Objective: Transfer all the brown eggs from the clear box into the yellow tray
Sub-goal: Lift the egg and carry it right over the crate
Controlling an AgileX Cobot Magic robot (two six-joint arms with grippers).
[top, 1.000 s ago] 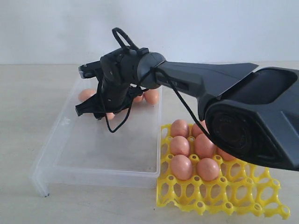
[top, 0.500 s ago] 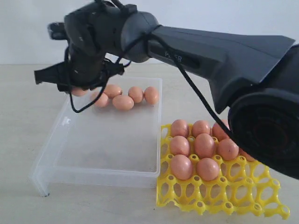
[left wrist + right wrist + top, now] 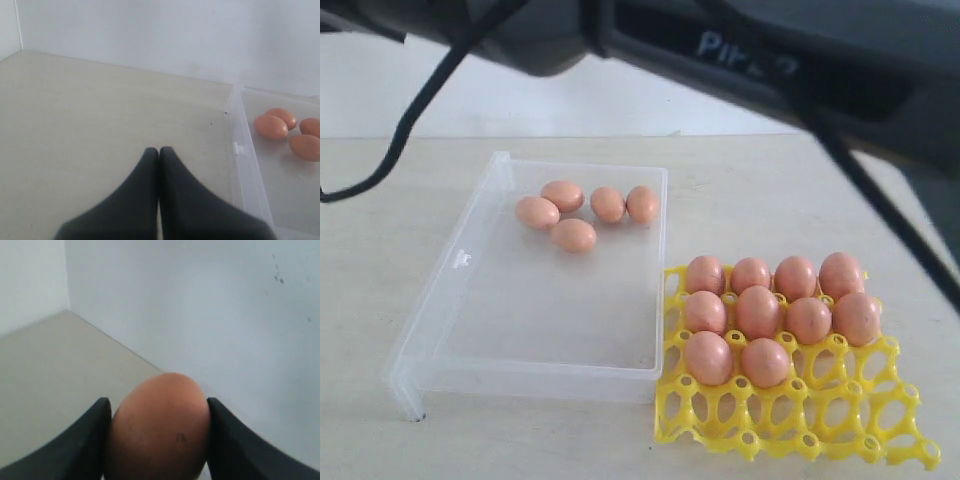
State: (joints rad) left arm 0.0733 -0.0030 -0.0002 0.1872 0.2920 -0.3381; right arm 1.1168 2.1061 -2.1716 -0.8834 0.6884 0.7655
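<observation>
The right arm is raised high and passes close to the exterior camera, a dark blurred bar across the top of that view. Its black cable loops down on the left, and its gripper is out of that frame. In the wrist view the right gripper is closed on a brown egg, one finger pressed to each side, with pale wall and table far behind it. The left gripper is held nearly level well above the bare table, away from the clear box, its fingers pressed together and holding nothing.

Five brown eggs lie clustered at the far end of the clear box. The rest of its floor is bare. The yellow tray sits against the box's right side with ten eggs in its cups: four in the back row, four in the next and two in the third.

A second ago the right gripper was down in the box among that far cluster. Half a second ago it had risen above the box's far left corner with an egg in its fingers. It has since climbed out of the exterior view, leaving one egg fewer in the box. The tray's count is as it was half a second ago.
</observation>
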